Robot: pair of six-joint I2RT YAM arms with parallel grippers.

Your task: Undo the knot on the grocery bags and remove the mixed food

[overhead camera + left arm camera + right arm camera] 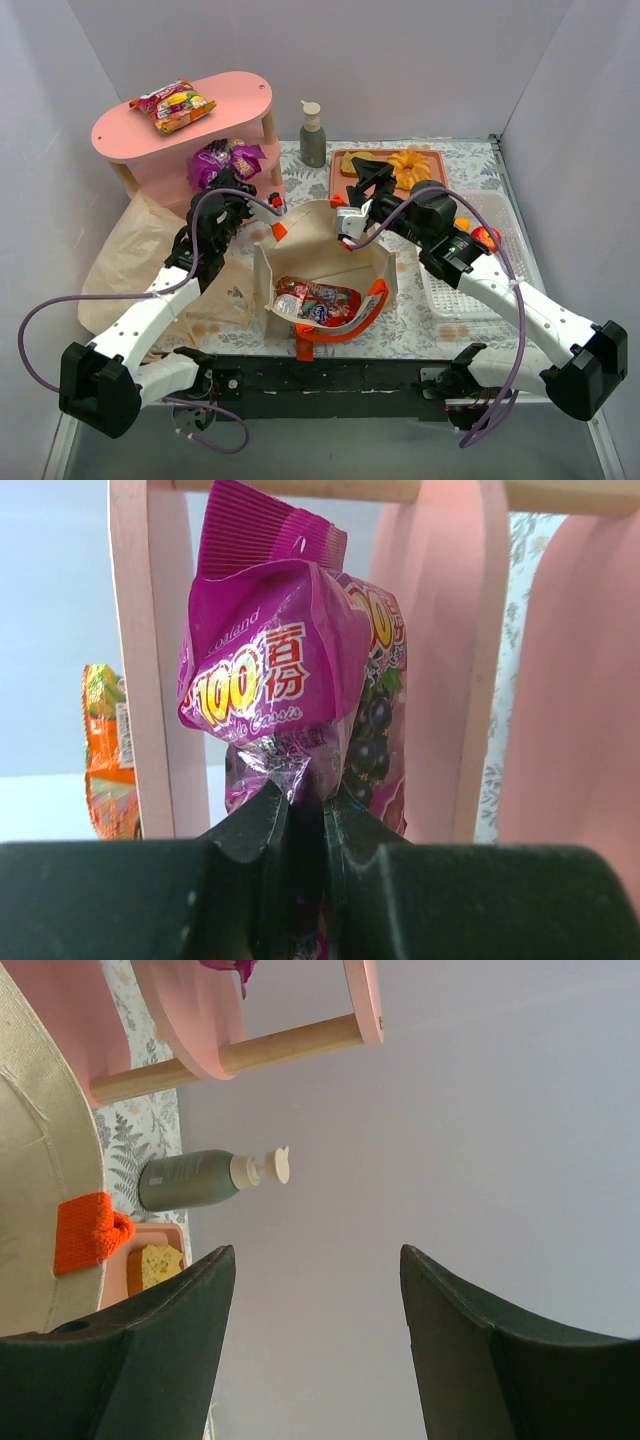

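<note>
Here the left gripper (305, 805) is pinching the bottom edge of the purple snack packet (290, 670), holding it upright at the lower tier of the pink shelf (120, 132), upper left of the top view, likely to park it there below the red-yellow packet (175, 105). The right gripper (315, 1252) is spread, nothing between its fingers, over the far rim of the canvas tote (300, 240) at centre. The tote stands open with red packets (318, 300) inside; the tan plastic bag (130, 255) lies slumped at left.

tote (322, 243): open, upright, red packet (318, 298) inside | tan bag (125, 260): crumpled, left | purple packet (290, 680): in left claw (305, 810)
</note>
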